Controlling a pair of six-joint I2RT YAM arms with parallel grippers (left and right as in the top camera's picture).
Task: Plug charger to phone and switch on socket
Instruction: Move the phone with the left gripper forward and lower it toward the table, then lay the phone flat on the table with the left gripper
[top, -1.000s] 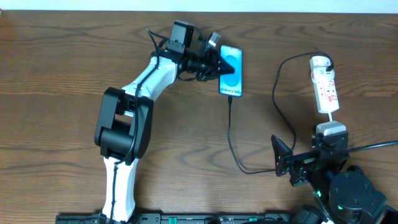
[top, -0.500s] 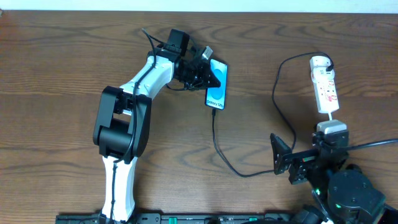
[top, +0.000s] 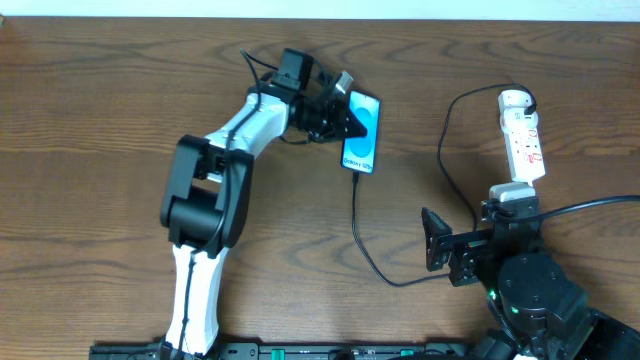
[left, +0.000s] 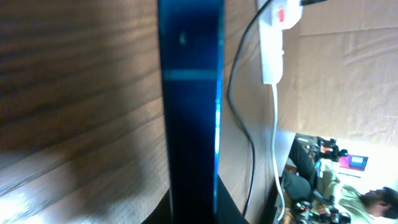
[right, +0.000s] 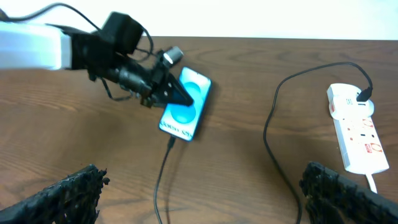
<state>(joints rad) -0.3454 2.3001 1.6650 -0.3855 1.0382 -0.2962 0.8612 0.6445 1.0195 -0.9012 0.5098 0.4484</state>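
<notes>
The phone (top: 364, 140), blue screen up, is held tilted at the table's upper middle by my left gripper (top: 348, 118), which is shut on its edge. In the left wrist view the phone (left: 189, 93) fills the middle, edge-on between the jaws (left: 193, 208). The charger cable (top: 358, 235) meets the phone's lower end and loops across the table to the top of the socket (top: 524, 135), the white power strip at the right. My right gripper (top: 443, 255) is wide open and empty below the socket. The right wrist view shows the phone (right: 185, 104), the cable (right: 163, 171) and the socket (right: 359, 137).
A white cord (left: 277, 143) leaves the socket's near end toward my right arm's base. The charger's loop (right: 272, 146) lies between the phone and the socket. The table's back edge meets a white wall (right: 249, 18).
My left gripper swung the phone to the left and down, then a little back to the right; the cable end followed it. My right gripper shifted slightly up and to the left.
</notes>
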